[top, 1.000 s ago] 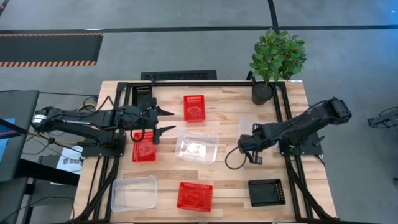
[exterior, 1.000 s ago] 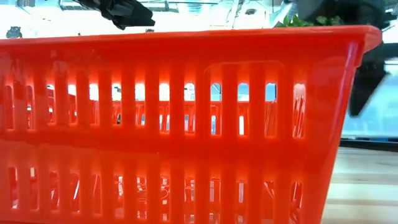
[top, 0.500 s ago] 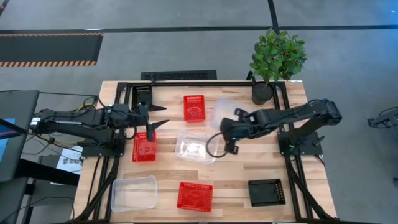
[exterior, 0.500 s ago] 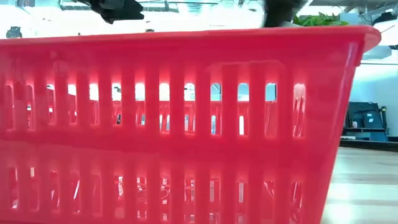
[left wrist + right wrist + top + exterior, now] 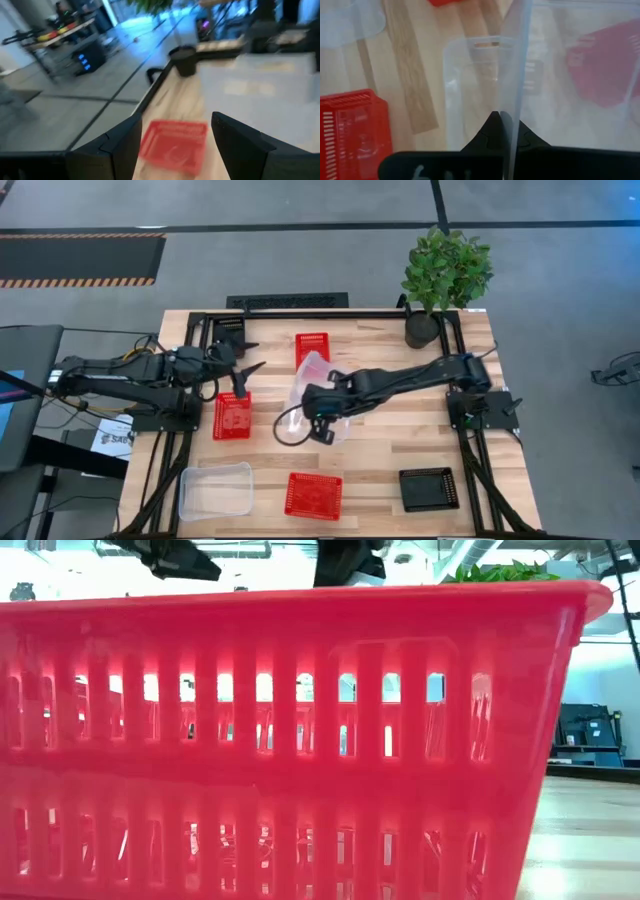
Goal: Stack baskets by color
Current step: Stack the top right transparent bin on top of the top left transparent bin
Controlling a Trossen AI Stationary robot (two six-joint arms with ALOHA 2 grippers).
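My right gripper (image 5: 318, 402) reaches to the table's middle, shut on a clear basket (image 5: 310, 370) that it holds tilted over a second clear basket (image 5: 342, 423) resting on the wood. My left gripper (image 5: 245, 380) hovers open at the left, above and beyond a red basket (image 5: 232, 417), touching nothing. Another red basket (image 5: 312, 350) lies toward the far edge and shows between the left fingers (image 5: 175, 142). A third red basket (image 5: 313, 495) sits at the near edge and fills the low view (image 5: 280, 740). A black basket (image 5: 428, 488) sits near right, a third clear basket (image 5: 215, 490) near left. My right gripper pinches one thin wall of the clear basket (image 5: 514, 95), which runs edge-on between the two fingers, one finger on each face. The fingers slant down from the table's right. The basket is lifted clear and tilted, over the clear basket (image 5: 470, 90) on the table.
A potted green plant (image 5: 443, 275) stands at the far right corner. Black frame rails (image 5: 455, 380) run along the table's left and right sides. Bare wood (image 5: 400, 440) lies between the middle clear basket and the black basket.
My right gripper has swung from the table's right side toward the middle and risen, carrying the clear basket lifted clear, until it hangs over the middle clear basket. My left gripper has drawn back a little toward the left edge, staying open.
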